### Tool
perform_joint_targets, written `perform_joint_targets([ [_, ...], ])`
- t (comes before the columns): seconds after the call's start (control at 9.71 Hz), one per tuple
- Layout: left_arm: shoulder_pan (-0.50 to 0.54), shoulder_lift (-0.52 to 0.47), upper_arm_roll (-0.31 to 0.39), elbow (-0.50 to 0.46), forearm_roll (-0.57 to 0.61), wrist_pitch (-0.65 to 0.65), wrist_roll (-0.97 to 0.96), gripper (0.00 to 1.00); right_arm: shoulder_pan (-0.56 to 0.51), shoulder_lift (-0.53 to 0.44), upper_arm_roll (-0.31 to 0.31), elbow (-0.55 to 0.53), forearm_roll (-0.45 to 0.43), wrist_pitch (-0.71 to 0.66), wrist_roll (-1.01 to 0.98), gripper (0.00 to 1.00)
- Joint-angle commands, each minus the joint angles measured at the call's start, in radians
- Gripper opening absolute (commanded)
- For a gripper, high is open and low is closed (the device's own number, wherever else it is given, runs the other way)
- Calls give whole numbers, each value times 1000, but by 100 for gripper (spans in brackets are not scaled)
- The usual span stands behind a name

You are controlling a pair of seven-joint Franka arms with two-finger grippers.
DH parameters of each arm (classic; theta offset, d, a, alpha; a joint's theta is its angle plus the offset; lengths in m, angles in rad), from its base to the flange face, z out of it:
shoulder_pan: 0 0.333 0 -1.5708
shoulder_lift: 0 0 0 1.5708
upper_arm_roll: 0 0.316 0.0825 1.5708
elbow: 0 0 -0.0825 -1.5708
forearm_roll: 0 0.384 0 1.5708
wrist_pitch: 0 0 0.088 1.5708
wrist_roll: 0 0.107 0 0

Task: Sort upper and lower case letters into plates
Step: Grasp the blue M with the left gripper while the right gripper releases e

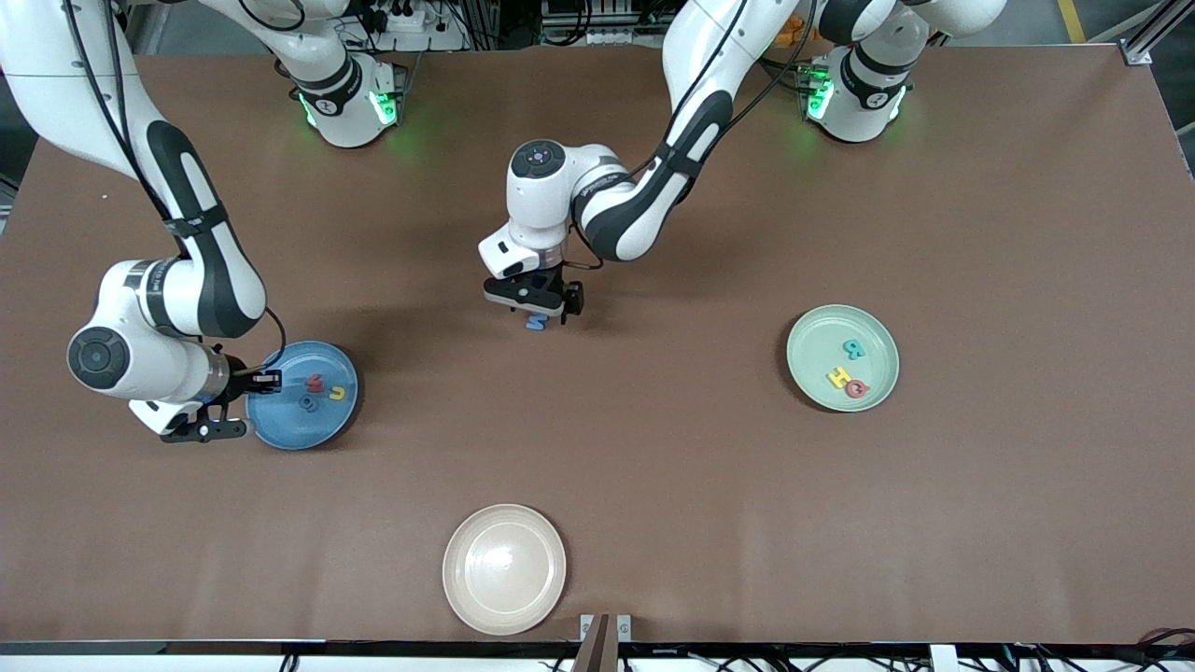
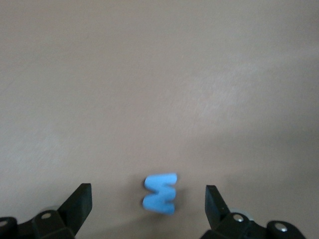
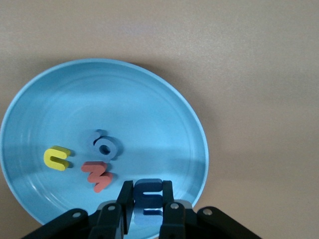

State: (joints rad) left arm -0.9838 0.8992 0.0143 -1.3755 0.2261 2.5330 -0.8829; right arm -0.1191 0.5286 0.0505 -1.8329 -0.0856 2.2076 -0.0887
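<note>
My right gripper (image 3: 148, 193) is letting go of a dark blue letter (image 3: 149, 199) just above the blue plate (image 3: 149, 119), near its rim. In that plate lie a yellow letter (image 3: 56, 158), a red letter (image 3: 97, 175) and a blue ring-shaped letter (image 3: 104, 145). My left gripper (image 2: 147, 196) hangs open over a light blue letter (image 2: 161, 193) that lies flat on the table's middle, between the fingers and touching neither. The pale green plate (image 1: 810, 359) toward the left arm's end holds a teal letter (image 1: 854, 349), a yellow one (image 1: 837, 377) and a red one (image 1: 856, 389).
A cream-beige plate (image 1: 504, 569) with nothing in it sits near the table's front edge. The brown tabletop (image 1: 653, 448) stretches bare between the plates but for the light blue letter.
</note>
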Motion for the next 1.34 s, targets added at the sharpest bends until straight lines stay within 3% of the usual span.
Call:
perform_joint_targets([
  [0.0,-62,79,71,55,30,61,-48,100,-34,-29,17,-29,-14,14,1,100],
  [0.31,-72,70,70,47,26,55,-116,100,-40,-24,19,-14,-11,15,3,100],
  [0.51,-81,70,69,46,22,23,-120,75,-37,-21,20,-6,-8,15,3,100],
  [0.82,-81,72,69,46,22,-8,-119,56,-19,-21,25,-2,-6,15,3,100],
  [1.03,-84,73,69,44,24,-13,-119,26,-4,-21,25,-3,-5,14,6,100],
  [1.24,-84,69,69,44,22,-23,-119,11,-4,-48,26,-15,-5,41,3,100],
])
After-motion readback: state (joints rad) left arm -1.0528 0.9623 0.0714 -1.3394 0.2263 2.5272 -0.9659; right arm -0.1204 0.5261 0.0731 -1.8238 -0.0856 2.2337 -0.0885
